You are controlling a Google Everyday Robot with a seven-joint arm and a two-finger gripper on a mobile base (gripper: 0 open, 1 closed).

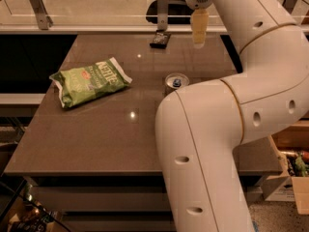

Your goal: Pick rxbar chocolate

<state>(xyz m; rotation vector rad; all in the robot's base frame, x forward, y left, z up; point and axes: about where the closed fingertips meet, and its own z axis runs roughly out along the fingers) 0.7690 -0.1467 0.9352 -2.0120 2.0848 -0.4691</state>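
The rxbar chocolate (160, 38) is a small dark flat bar lying at the far edge of the brown table (120, 124). My gripper (199, 29) hangs above the table's far right part, to the right of the bar and apart from it. It holds nothing that I can see. The big white arm fills the right side of the view.
A green chip bag (88, 80) lies on the table's left half. A silver-blue drink can (176, 82) stands near the middle, partly behind my arm. A glass railing with metal posts (163, 6) runs behind the table. A cardboard box (289, 178) sits on the floor at right.
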